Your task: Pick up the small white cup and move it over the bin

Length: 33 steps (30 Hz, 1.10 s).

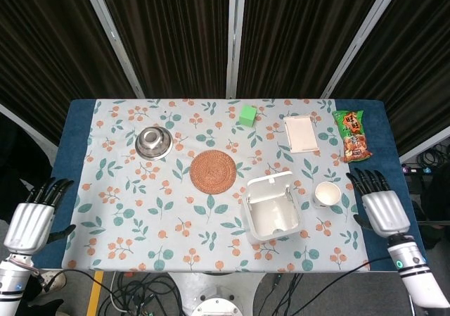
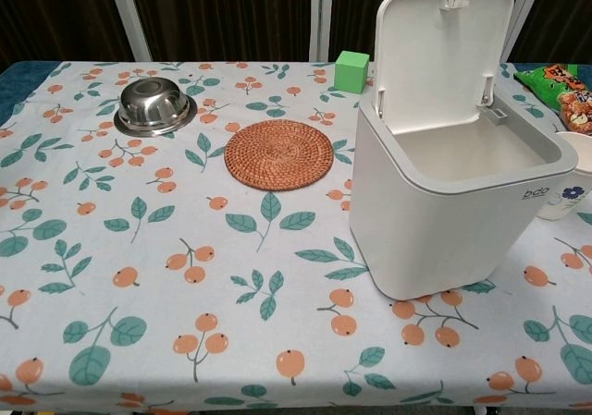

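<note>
The small white cup (image 1: 328, 193) stands upright on the floral cloth, just right of the white bin (image 1: 273, 207), whose lid is raised. In the chest view only the cup's (image 2: 569, 186) left part shows at the right edge, behind the bin (image 2: 453, 202). My right hand (image 1: 378, 207) hovers over the blue table edge a short way right of the cup, fingers spread and holding nothing. My left hand (image 1: 32, 216) hangs off the table's left side, fingers apart and empty. Neither hand shows in the chest view.
A woven round mat (image 1: 212, 171) lies left of the bin, with a steel bowl (image 1: 154, 141) further left. A green cube (image 1: 247, 115), a white pad (image 1: 301, 133) and a snack packet (image 1: 354, 136) sit along the far side.
</note>
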Available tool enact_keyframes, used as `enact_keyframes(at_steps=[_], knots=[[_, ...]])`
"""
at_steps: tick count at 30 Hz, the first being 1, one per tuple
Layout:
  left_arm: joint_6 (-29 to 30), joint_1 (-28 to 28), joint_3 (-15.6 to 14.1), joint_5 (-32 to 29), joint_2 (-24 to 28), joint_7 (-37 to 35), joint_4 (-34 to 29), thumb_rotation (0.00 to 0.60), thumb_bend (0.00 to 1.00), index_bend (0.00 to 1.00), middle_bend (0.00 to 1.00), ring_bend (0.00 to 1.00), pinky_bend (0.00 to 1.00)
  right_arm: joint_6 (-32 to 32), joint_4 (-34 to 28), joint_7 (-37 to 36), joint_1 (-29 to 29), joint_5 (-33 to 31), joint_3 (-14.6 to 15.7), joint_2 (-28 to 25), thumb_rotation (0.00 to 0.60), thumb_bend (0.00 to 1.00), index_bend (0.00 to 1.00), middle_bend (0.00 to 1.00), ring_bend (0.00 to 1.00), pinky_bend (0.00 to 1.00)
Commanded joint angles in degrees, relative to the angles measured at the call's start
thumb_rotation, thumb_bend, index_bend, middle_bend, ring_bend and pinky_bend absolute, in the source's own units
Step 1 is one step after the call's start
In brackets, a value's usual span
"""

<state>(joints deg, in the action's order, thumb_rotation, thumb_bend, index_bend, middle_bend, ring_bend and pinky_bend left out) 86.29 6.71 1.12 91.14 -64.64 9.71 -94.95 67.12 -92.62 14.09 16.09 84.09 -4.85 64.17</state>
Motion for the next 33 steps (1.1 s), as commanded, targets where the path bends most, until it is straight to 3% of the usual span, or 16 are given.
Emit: enact_keyframes(at_steps=[1,7,15,26,33], knots=[[-0.20,0.02,-0.06,-0.16,0.02,0.09,-0.02,0.600,0.03,0.15,0.16,0.09,0.19,-3.75,-1.71,3.63,2.90,-2.02,-0.79,1.33,0.600,0.13,0.00,0.00,0.00,0.00],[-0.39,-0.04,-0.10,-0.52,0.06,-0.24,0.20,0.600,0.03,0.15,0.16,0.09,0.19,-9.27,-4.00,10.69,6.51,-8.38,-1.41,2.96,0.600,0.13,0.00,0.00,0.00,0.00],[-0.58,0.03,-0.22,-0.45,-0.09,-1.03,0.80,0.600,0.03,0.15,0.16,0.09,0.19,-11.81,-4.52,16.69,9.23,-14.71,-1.18,4.95,0.600,0.13,0.00,0.00,0.00,0.02],[-0.41,-0.19,-0.39,-0.48,-0.06,-1.69,1.33,0.600,0.03,0.15,0.16,0.09,0.19,-13.27,-2.93,17.61,11.52,-18.60,0.07,6.67,0.600,0.17,0.00,0.03,0.00,0.32],[-0.51,-0.16,-0.38,-0.55,-0.14,-1.61,1.36,0.600,0.03,0.15,0.16,0.09,0.19,-12.53,-1.96,16.49,11.70,-18.45,0.97,7.04,0.600,0.21,0.00,0.09,0.04,0.39]])
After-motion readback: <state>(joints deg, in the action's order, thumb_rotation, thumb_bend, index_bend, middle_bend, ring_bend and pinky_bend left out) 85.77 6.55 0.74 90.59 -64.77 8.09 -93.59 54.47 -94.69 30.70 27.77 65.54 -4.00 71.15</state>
